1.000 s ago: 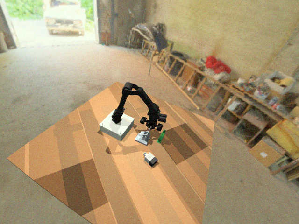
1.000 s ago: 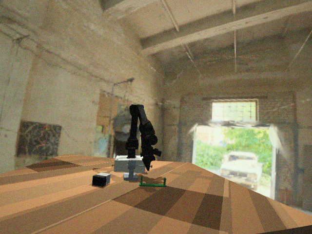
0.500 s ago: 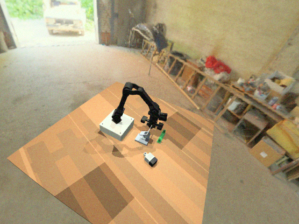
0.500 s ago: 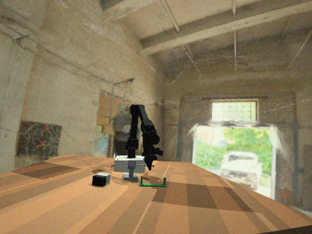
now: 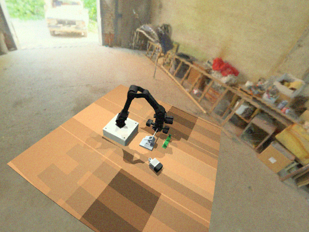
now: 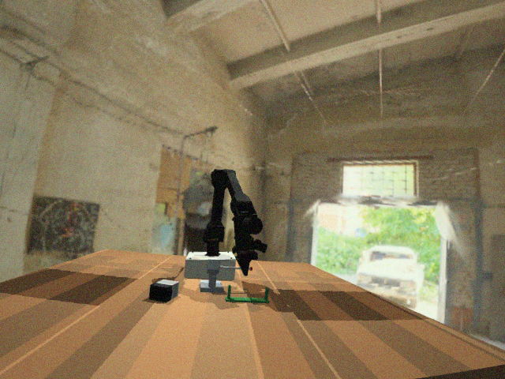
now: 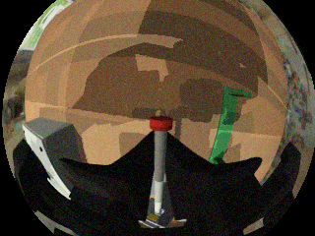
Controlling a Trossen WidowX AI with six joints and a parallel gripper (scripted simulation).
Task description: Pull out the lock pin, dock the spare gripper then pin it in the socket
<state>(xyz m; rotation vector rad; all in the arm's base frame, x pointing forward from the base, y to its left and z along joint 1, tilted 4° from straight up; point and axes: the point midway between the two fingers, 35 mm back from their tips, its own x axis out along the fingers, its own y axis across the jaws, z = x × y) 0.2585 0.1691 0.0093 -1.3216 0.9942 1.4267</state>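
Note:
The lock pin (image 5: 155, 133) (image 6: 231, 267) (image 7: 159, 169) has a grey shaft and a red head. My gripper (image 5: 157, 129) (image 6: 245, 272) (image 7: 159, 134) is shut on the pin near its head. The shaft runs sideways from the fingers to the upright part of the grey mount (image 5: 147, 144) (image 6: 211, 286); how far it sits in the socket cannot be told. The spare gripper (image 5: 155, 163) (image 6: 163, 290), a light block with a black end, lies on the table. Its small spigot (image 5: 150, 159) points toward the mount side in the top view.
A green cradle (image 5: 166, 141) (image 6: 247, 300) (image 7: 227, 118) with two upright ends stands beside the mount, near my gripper. The white base box (image 5: 114, 135) (image 6: 196, 270) (image 7: 64, 140) under the arm stands behind the mount. Shadows lie across the wooden table (image 5: 187, 189) (image 6: 220, 350).

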